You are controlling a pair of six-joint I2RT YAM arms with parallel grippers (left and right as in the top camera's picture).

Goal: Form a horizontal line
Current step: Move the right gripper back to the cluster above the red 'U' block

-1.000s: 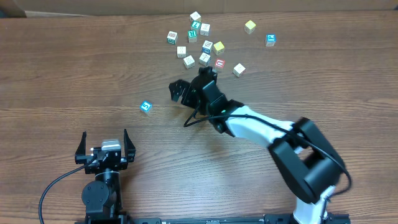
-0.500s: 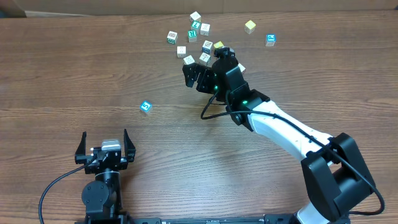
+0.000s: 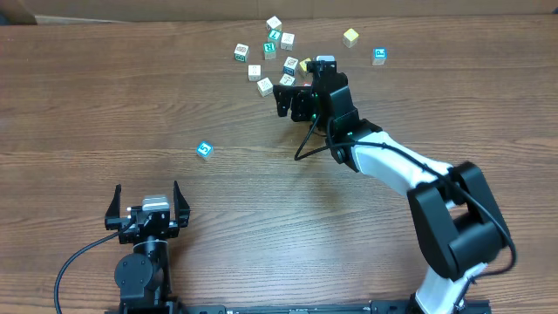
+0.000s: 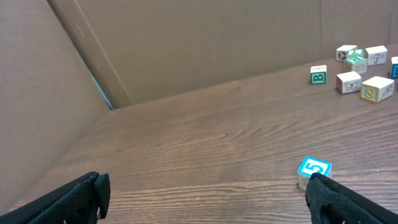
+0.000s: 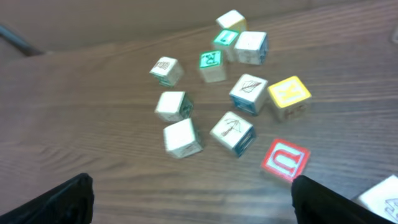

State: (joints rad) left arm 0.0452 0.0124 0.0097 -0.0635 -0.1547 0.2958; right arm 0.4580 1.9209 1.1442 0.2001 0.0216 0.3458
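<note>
No horizontal line had been formed at this moment: the small pale wooden letter cubes (image 3: 265,85) lay as a loose scatter at the far side of the brown wood-grain table (image 3: 87,96), turned at different angles and mostly apart from one another. The step in hand looked like the approach to a first pick. The right gripper (image 3: 293,94) hovered just over the near edge of the scatter with its fingers spread wide and nothing between them. Its wrist camera showed a red-marked cube (image 5: 285,159), an umbrella-marked cube (image 5: 232,132) and a plain white cube (image 5: 181,137) closest below. A yellow cube (image 5: 289,98) with a letter on top sat just beside the umbrella-marked one. The left gripper (image 3: 146,194) rested at the near edge of the table, likewise wide open and empty. A lone blue-marked cube (image 3: 204,150) lay well apart from the rest, between it and the cluster. The next move probably called for settling on one cube, lowering the spread fingers squarely over two of its opposite faces without nudging its neighbours, and closing. The red-marked cube seemed the easiest choice, since it had bare table around it, though which cube was the target could not be told.
</note>
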